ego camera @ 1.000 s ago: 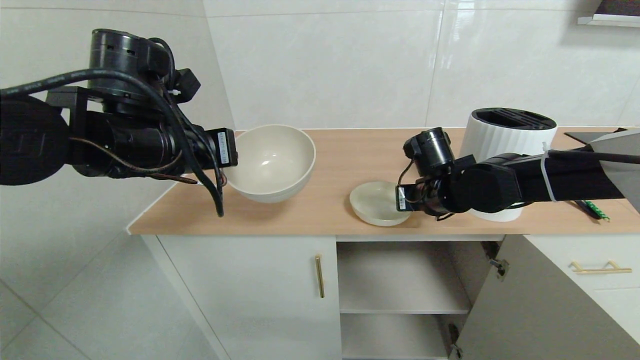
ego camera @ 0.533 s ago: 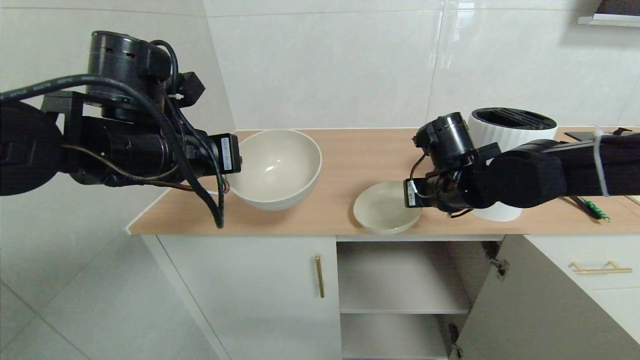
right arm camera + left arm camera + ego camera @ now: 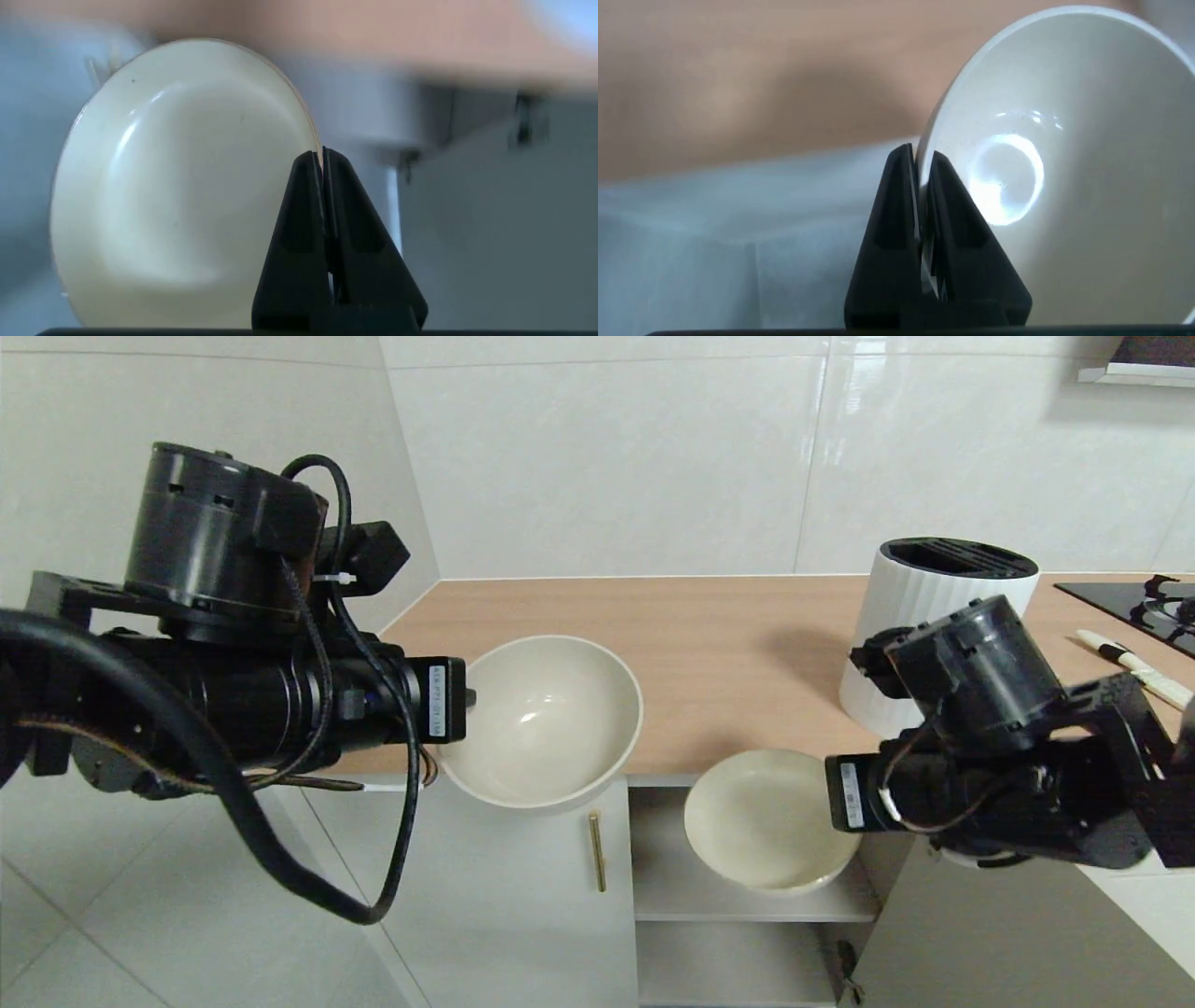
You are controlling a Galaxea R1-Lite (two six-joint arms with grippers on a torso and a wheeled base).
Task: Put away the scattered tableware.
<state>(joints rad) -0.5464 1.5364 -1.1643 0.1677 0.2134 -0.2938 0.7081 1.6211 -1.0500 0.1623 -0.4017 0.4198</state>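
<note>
Two rims pinched: left jaws grip the large bowl point(image 3: 546, 723) mid-frame; right jaws grip the shallow dish point(image 3: 761, 821) toward the lower right.

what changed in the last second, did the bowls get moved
Both arms drew back toward the robot. The left gripper carried the large bowl out past the counter edge; the right gripper took the small dish off the counter to before the open cabinet. Both grips stayed shut; the knife block stayed put.

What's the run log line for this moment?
left claw shut on large bowl | right claw shut on small dish | small dish before open cabinet
</note>
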